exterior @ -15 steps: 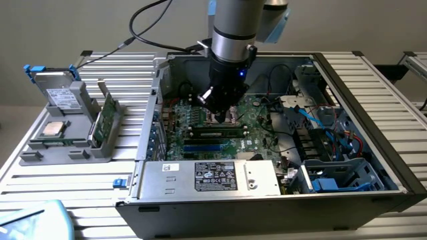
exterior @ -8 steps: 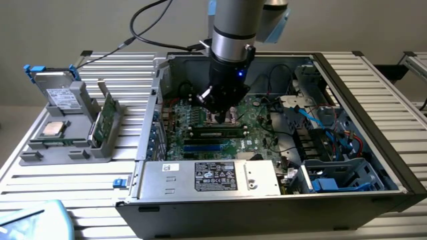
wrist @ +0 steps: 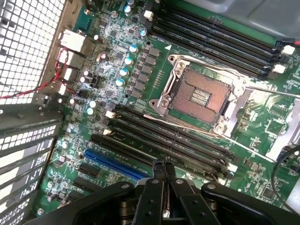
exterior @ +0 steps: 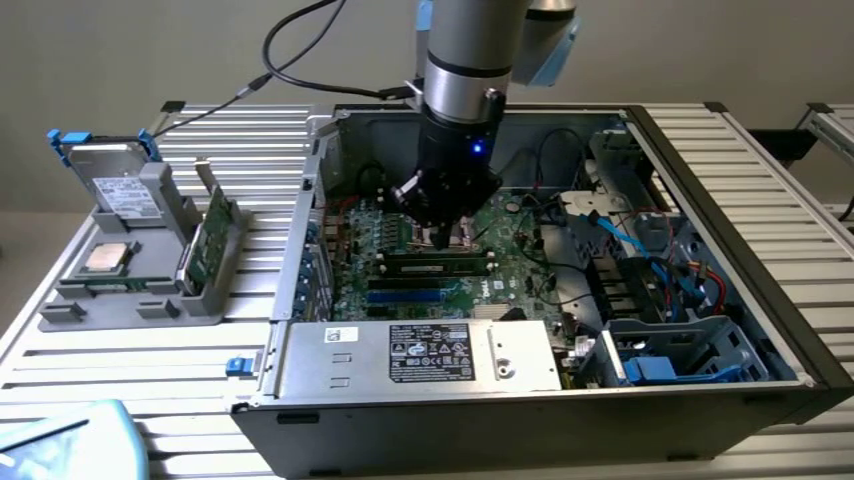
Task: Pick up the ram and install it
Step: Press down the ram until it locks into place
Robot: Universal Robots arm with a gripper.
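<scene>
The arm reaches down into the open computer case (exterior: 721, 330) standing on the slatted surface (exterior: 107, 350); the end effector (exterior: 441, 238) hangs just above the motherboard (wrist: 117, 61), its fingers (wrist: 158, 171) pressed together with nothing between them; the ram (exterior: 430, 265) lies seated in a black slot just below the fingertips in the exterior view, beside the empty processor socket (wrist: 199, 96); a blue slot (wrist: 112, 164) lies nearby.
</scene>
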